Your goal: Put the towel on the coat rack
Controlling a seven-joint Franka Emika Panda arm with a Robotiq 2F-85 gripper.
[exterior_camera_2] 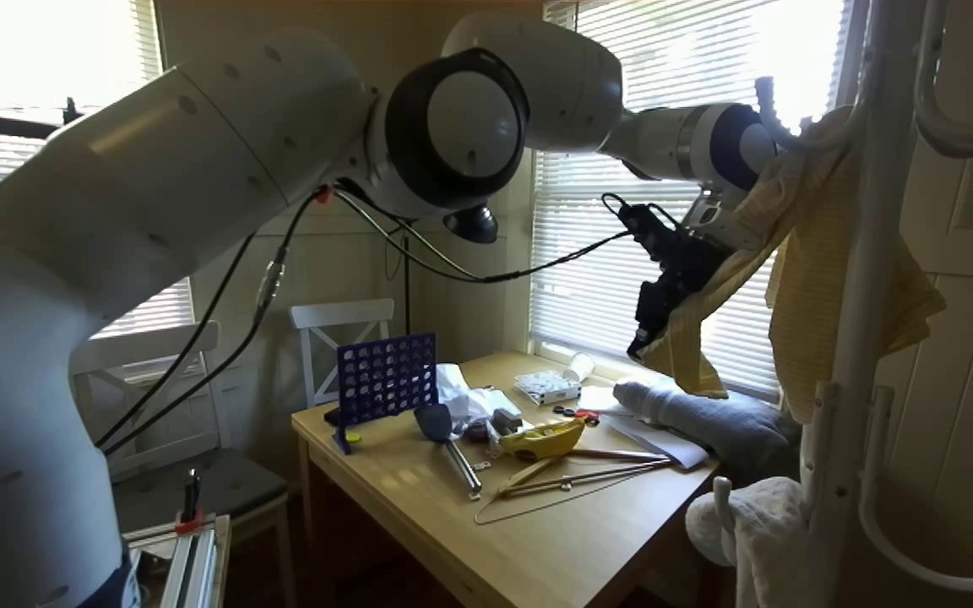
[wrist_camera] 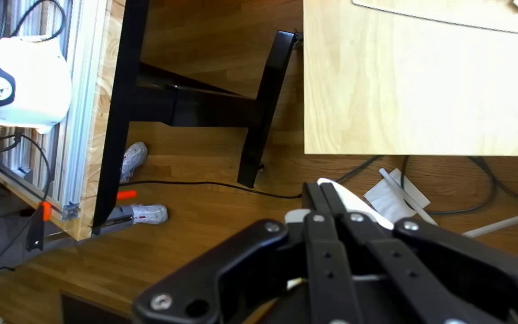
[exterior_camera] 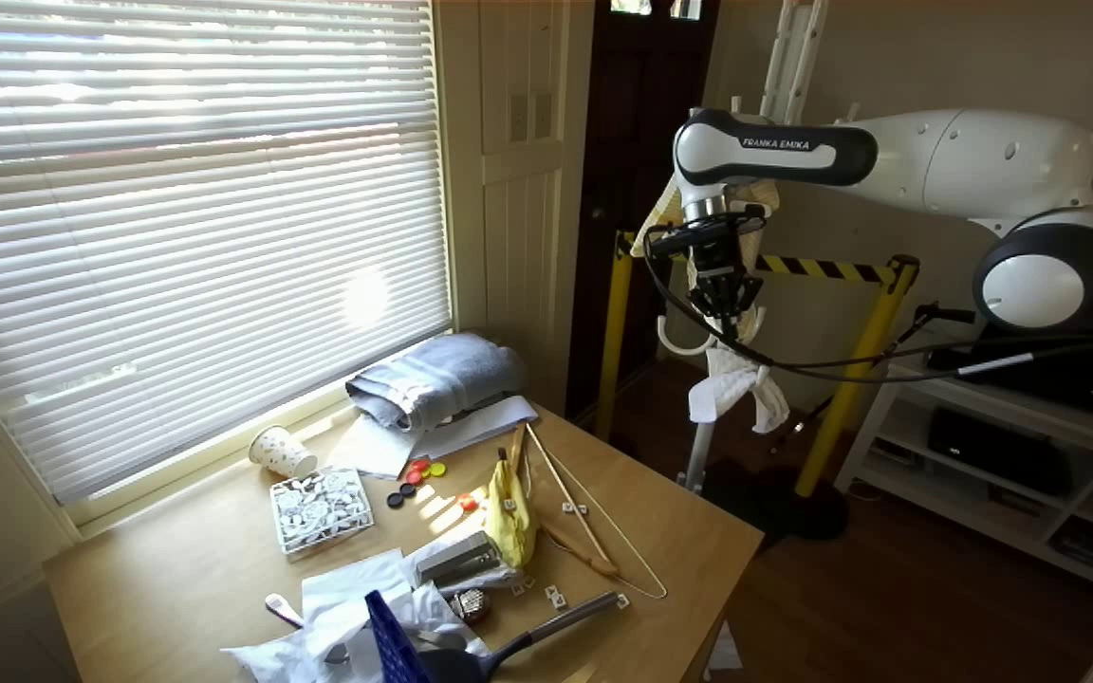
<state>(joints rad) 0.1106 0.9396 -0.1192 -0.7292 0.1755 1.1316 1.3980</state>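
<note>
A yellow towel (exterior_camera_2: 809,321) hangs from an upper hook of the white coat rack (exterior_camera_2: 862,329); it also shows behind the wrist in an exterior view (exterior_camera: 658,223). A white towel (exterior_camera: 734,387) hangs on a lower hook, also seen in an exterior view (exterior_camera_2: 772,523). A folded grey-blue towel (exterior_camera: 452,375) lies at the table's window side. My gripper (exterior_camera: 729,324) is beside the rack, pointing down, with its fingers together. One yellow flap hangs close to the fingertips (exterior_camera_2: 638,344); contact is unclear. In the wrist view the fingertips (wrist_camera: 324,190) hold nothing visible. A bright white shape behind them is unclear.
The wooden table (exterior_camera: 670,493) bears a wooden hanger (exterior_camera: 570,498), a yellow banana-shaped item (exterior_camera: 511,517), a spatula, a blue game grid (exterior_camera_2: 387,380) and a paper cup (exterior_camera: 283,452). Yellow barrier posts (exterior_camera: 855,379) and a white shelf (exterior_camera: 1002,455) stand behind the rack.
</note>
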